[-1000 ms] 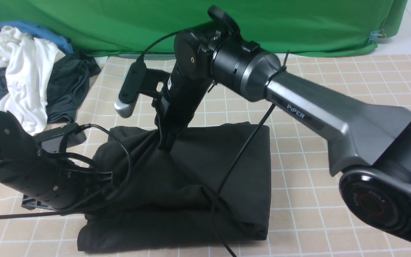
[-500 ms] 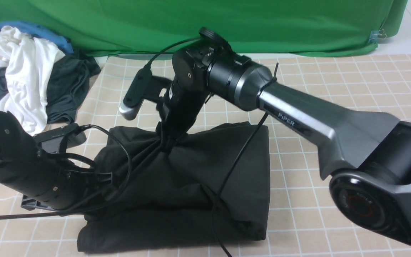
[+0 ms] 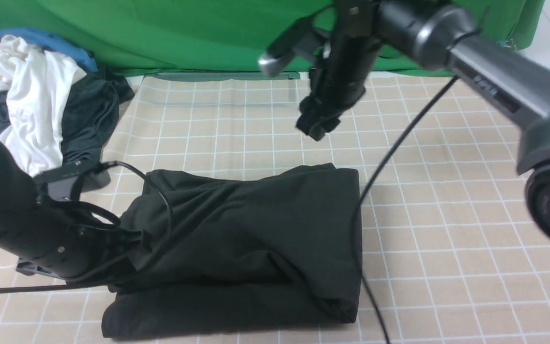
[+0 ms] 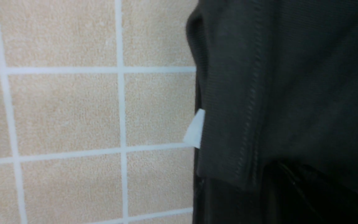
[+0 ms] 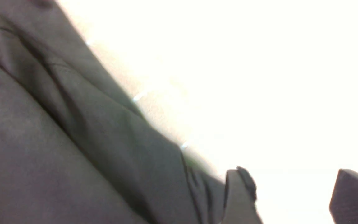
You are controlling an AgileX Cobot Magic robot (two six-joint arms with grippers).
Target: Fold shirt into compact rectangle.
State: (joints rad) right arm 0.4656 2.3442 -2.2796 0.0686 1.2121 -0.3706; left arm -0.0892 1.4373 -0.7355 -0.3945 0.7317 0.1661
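**Shirt folded; left grip obscured**

The shirt (image 3: 256, 229) lies as a folded block on the checked counter (image 3: 447, 191). The right end effector (image 3: 317, 125) hangs well above it, jaws apart and empty; its wrist view is overexposed. The left end effector (image 3: 132, 238), closed, merges with the shirt's left edge; whether it pinches fabric cannot be told. A white tag protrudes from under a stitched hem.

Your front view is softly, evenly lit; the right arm (image 3: 494, 91) smears with motion blur, and the shirt (image 3: 256, 229) is so dark its folds barely read. Your left wrist view is close and fairly sharp, murky in the shadow under the shirt's hem. Your right wrist view is blurred, over half blown out white, the fingers (image 5: 239, 193) soft.
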